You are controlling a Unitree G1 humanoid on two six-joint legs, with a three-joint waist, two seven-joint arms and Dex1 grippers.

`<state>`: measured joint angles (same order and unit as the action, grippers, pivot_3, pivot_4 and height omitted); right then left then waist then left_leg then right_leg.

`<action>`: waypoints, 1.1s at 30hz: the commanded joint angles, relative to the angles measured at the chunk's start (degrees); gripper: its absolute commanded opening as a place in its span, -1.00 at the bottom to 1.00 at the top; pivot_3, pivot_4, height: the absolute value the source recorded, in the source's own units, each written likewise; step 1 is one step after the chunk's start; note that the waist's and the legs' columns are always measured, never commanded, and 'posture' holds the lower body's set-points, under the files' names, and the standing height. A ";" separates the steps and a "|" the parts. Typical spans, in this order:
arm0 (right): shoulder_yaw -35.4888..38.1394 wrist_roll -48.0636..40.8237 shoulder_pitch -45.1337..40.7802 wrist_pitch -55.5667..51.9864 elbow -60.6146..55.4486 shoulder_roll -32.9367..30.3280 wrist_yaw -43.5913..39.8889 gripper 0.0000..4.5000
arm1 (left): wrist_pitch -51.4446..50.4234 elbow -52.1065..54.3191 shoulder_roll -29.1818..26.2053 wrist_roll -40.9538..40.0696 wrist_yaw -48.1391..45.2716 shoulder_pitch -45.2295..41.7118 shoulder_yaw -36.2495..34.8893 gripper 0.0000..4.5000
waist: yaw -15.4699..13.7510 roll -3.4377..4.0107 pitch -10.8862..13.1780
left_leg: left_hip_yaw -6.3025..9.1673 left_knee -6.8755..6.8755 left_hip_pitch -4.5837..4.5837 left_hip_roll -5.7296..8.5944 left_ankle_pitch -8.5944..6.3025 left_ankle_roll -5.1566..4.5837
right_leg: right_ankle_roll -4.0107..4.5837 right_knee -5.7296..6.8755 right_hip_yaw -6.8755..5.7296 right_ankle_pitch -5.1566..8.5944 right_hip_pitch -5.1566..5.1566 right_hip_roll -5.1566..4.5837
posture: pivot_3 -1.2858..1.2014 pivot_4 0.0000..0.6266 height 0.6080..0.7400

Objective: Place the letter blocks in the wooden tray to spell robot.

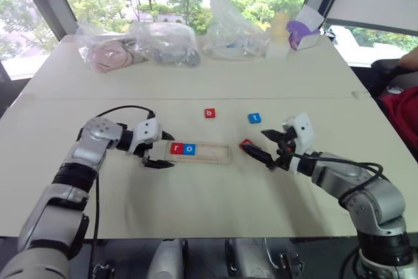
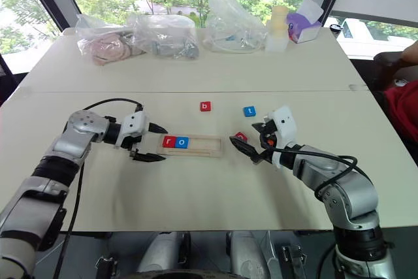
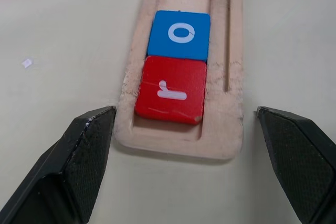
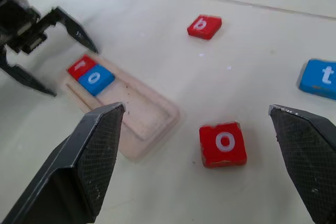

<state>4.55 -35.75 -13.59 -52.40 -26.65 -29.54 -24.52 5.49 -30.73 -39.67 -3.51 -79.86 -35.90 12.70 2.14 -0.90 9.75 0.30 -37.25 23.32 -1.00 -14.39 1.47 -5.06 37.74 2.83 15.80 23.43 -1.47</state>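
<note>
The wooden tray [image 1: 215, 155] lies at the table's middle. A red r block [image 1: 176, 148] and a blue o block [image 1: 189, 149] sit side by side at its left end. My left gripper [image 1: 171, 150] is open, its fingers [image 3: 79, 156] straddling that end of the tray [image 3: 231, 77] and holding nothing. A red b block [image 1: 209, 114] and a blue t block [image 1: 255, 118] lie loose beyond the tray. A red o block [image 4: 223, 144] lies just right of the tray. My right gripper [image 1: 253, 140] hangs open above it and is empty.
Several clear plastic bags [image 1: 170, 45] with odds and ends line the table's far side, beside a pale cup [image 1: 279, 27] and a purple-and-white pouch [image 1: 302, 32]. A person's arm and a red cloth [image 1: 401, 112] show at the right edge.
</note>
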 commanded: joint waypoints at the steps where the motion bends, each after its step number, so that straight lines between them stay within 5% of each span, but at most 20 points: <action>1: -4.69 5.81 -6.67 0.18 3.60 3.98 6.28 1.00 | -4.96 6.50 -5.43 -1.25 -1.05 4.24 -2.56 0.99 | 1.03 -0.03 0.01 | 0.00 -0.01 -0.03 -0.02 0.00 0.00 | 0.01 0.07 0.01 0.00 0.01 0.00 | 0.03 -0.52 0.92; 6: -10.12 12.92 -18.88 2.27 18.32 13.76 12.07 1.00 | -16.08 18.66 -13.13 -6.39 -0.17 10.68 -8.97 0.99 | 1.78 -0.06 0.05 | -0.04 0.01 0.00 -0.10 0.01 0.00 | 0.13 0.36 0.08 0.06 0.25 0.03 | 0.03 -0.52 0.92; 13: -12.08 19.47 -31.41 8.11 38.69 25.36 14.99 1.00 | -32.11 29.62 -16.73 -15.71 8.73 10.71 -23.08 0.99 | 1.36 -0.18 0.10 | -0.03 0.03 0.22 0.02 0.01 0.01 | 0.09 0.35 0.01 0.05 0.44 -0.08 | 0.03 -0.52 0.92; 28: -8.68 27.26 -41.08 19.97 68.32 37.82 23.49 1.00 | -43.77 48.78 -9.42 -22.13 28.01 22.07 -31.12 0.99 | 2.19 -0.19 0.09 | -0.01 0.16 0.06 -0.06 0.03 0.07 | 0.21 0.42 0.05 -0.03 0.44 -0.14 | 0.03 -0.52 0.92; 31: -9.00 29.29 -42.37 22.96 72.55 38.97 23.98 0.63 | -43.39 49.14 -9.66 -22.27 28.71 22.78 -30.64 1.00 | 2.16 -0.21 0.08 | -0.02 0.16 0.04 -0.08 0.04 0.08 | 0.23 0.42 0.05 -0.04 0.44 -0.14 | 0.03 -0.52 0.92; 33: -9.10 30.30 -42.56 23.88 74.13 39.40 24.26 0.14 | -43.03 49.19 -9.86 -22.15 28.99 22.92 -30.18 1.00 | 2.12 -0.22 0.07 | -0.02 0.16 0.05 -0.07 0.04 0.09 | 0.24 0.40 0.05 -0.04 0.43 -0.15 | 0.03 -0.52 0.92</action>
<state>-4.06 -5.87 -55.73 -28.92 45.81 8.15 -0.07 -38.37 16.94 -48.81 -25.45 -51.32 -12.61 -16.71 4.26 -1.12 9.82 0.27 -37.09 23.37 -1.07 -14.35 1.56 -4.82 38.14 2.88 15.76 23.86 -1.63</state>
